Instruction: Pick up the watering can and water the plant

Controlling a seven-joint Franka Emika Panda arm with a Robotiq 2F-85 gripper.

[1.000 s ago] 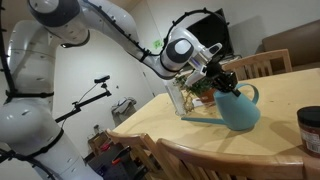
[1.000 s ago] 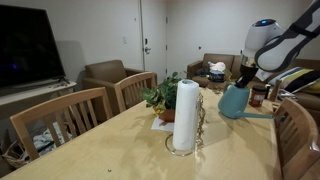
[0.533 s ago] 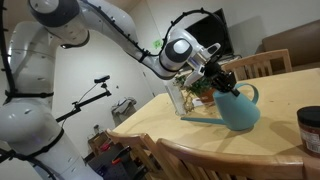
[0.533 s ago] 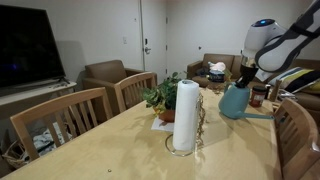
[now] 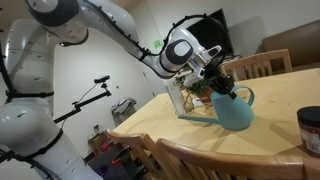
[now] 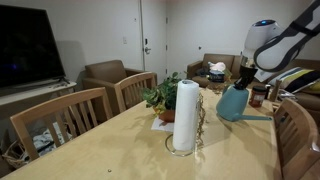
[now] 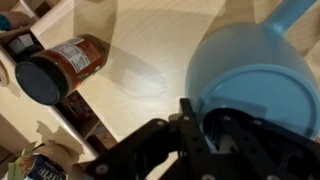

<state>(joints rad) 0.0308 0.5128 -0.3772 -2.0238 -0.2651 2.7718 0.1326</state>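
a home's dining and living room: a wooden dining table (image 6: 120, 152) with wooden chairs (image 6: 62, 115) along its left, a brown armchair (image 6: 106, 74) and a dark television (image 6: 22, 48) far left, a white door (image 6: 152, 40) beyond.

Warm, even indoor light fills every view. Soft shadows cross the table (image 7: 150, 50); the dark hand (image 7: 215, 135) looks blurred.

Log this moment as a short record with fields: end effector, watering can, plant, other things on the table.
end effector: shut on the watering can at its top opening
watering can: teal, roughly upright, not tipped to pour; whether it is off the table cannot be told
plant: leafy, in its pot, beside the paper towel roll, apart from the can
jar: on the table, apart from the can
task state: can gripped, watering not yet begun
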